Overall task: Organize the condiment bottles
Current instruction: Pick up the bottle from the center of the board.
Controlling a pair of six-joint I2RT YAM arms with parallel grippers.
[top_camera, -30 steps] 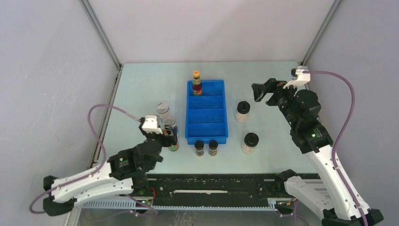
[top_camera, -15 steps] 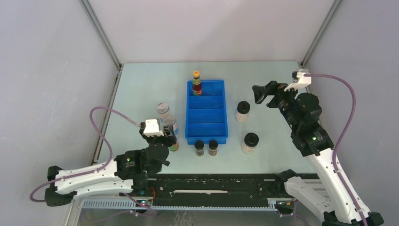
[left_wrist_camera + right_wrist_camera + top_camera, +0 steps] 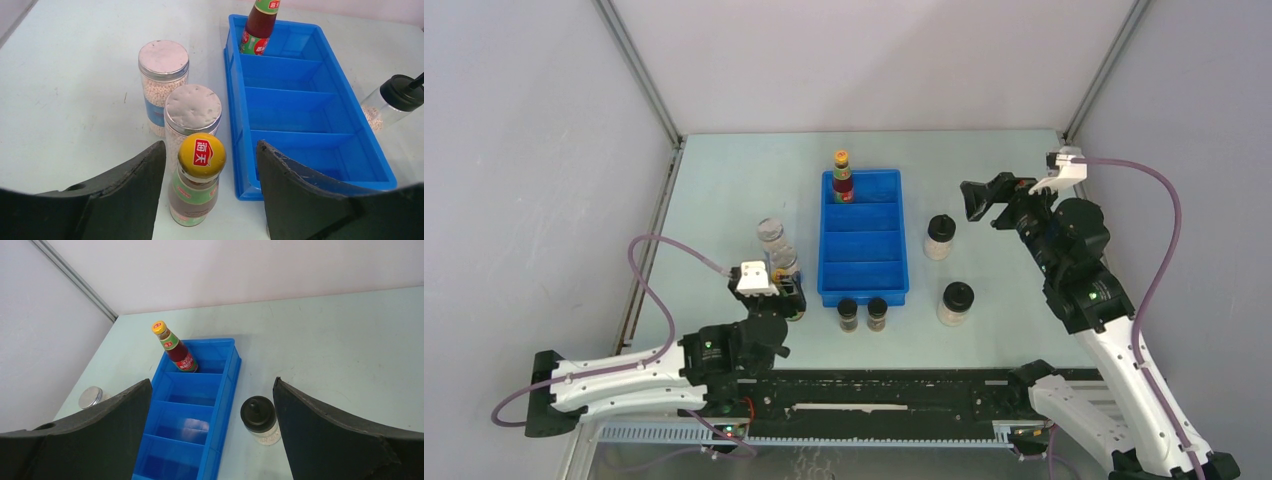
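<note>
Counted so far: two red sauce bottles [image 3: 842, 180], two grey-lidded jars [image 3: 163, 80], two pale black-lidded jars [image 3: 939, 238], two tiny dark jars [image 3: 848, 315], one blue tray [image 3: 864, 294].

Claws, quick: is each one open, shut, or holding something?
Left gripper: open, either side of the sauce bottle, not gripping it.
Right gripper: open, empty.

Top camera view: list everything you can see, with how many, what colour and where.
Tray: 1, blue, four compartments; table centre.
Table: 1, pale green.
Red sauce bottles: 2, yellow caps; one in the far compartment, one by the tray's near left corner.
Grey-lidded jars: 2, clear, blue labels; left of the tray.
Black-lidded jars: 2, pale; right of the tray.
Tiny dark jars: 2, black caps; before the tray's near end.
Left pincer: 1, black, open; straddling the near sauce bottle.
Right pincer: 1, black, open; above the table's right side.
</note>
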